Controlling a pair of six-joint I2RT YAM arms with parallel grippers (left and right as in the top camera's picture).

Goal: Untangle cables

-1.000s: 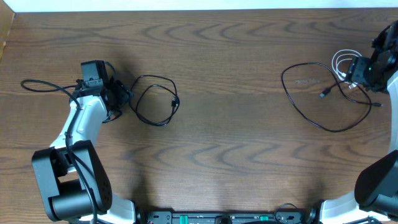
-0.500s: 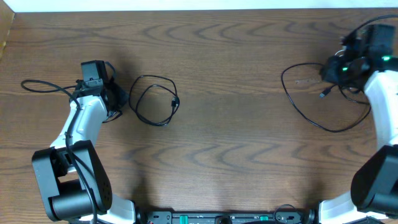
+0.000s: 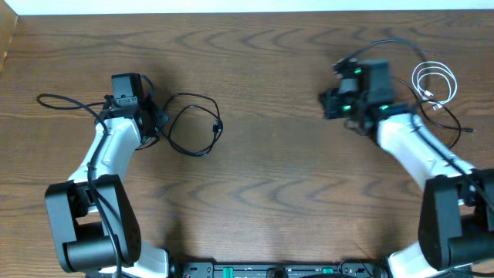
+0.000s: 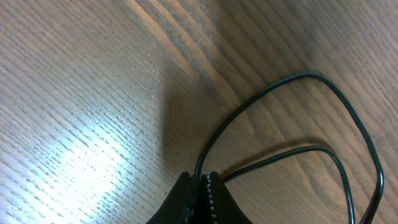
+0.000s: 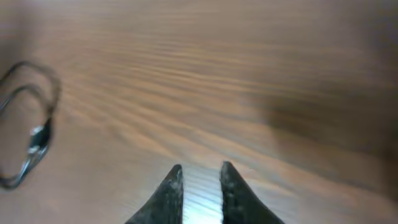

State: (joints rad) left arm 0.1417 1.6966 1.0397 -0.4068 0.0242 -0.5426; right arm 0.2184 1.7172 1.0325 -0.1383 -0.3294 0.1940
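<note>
A black cable (image 3: pixel 191 95) lies in a loop at the left of the table, its plug (image 3: pixel 218 126) on the right side of the loop. My left gripper (image 3: pixel 160 120) is shut on the loop's left edge. In the left wrist view the cord (image 4: pixel 273 93) runs out from between the closed fingertips (image 4: pixel 202 177). A white cable (image 3: pixel 417 79) is coiled at the far right. A second black cable (image 3: pixel 457 123) shows only in part beside my right arm. My right gripper (image 3: pixel 326 104) points left over bare wood, its jaws (image 5: pixel 200 168) a narrow gap apart with nothing between them.
The left arm's own thick black wire (image 3: pixel 62 100) trails to the far left. The table's back edge (image 3: pixel 231 11) runs along the top. In the blurred right wrist view a cable loop (image 5: pixel 25 124) shows at the left.
My left gripper closed on the black loop and shifted slightly right. My right arm swung from the far right edge leftward, away from the white coil, and its jaws narrowed.
</note>
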